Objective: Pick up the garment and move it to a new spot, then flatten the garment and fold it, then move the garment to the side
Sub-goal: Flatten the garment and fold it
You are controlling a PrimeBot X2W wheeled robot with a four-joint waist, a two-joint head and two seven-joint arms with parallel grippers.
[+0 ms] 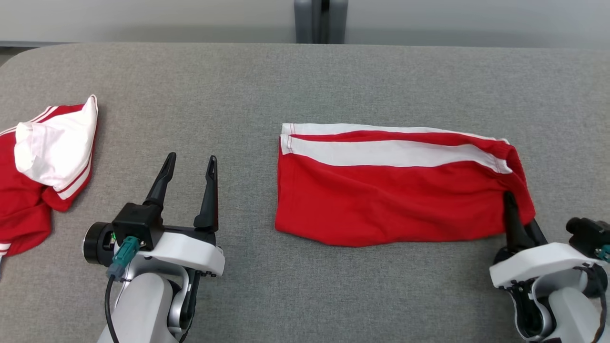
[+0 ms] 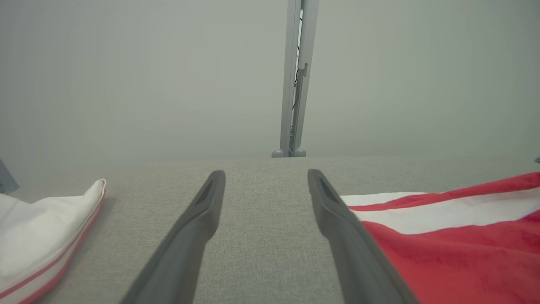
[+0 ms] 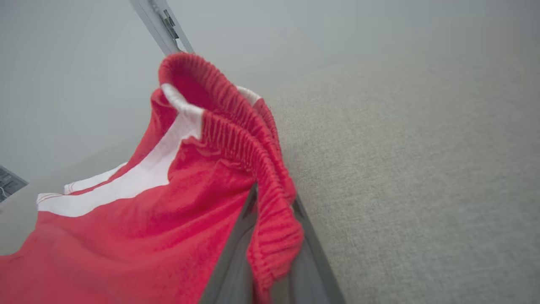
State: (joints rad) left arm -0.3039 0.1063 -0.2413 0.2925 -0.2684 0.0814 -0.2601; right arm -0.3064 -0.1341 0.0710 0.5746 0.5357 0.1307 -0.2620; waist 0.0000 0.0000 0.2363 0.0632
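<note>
On the worktop (image 1: 286,85): right end effector (image 1: 512,209) clamps the shorts (image 1: 381,200).
Drag low, keeping folds flat; left end effector (image 1: 190,162) wide open.

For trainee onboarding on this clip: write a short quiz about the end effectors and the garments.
1. True or false: the left end effector holds cloth.
2. The right end effector grips which part of the folded red fabric shorts with a white stripe? A) elastic waistband B) leg hem C) stripe
3. On which side of the grey felt table lies the crumpled red-and-white garment?
Key: 1 false; 2 A; 3 the robot's left.
</note>
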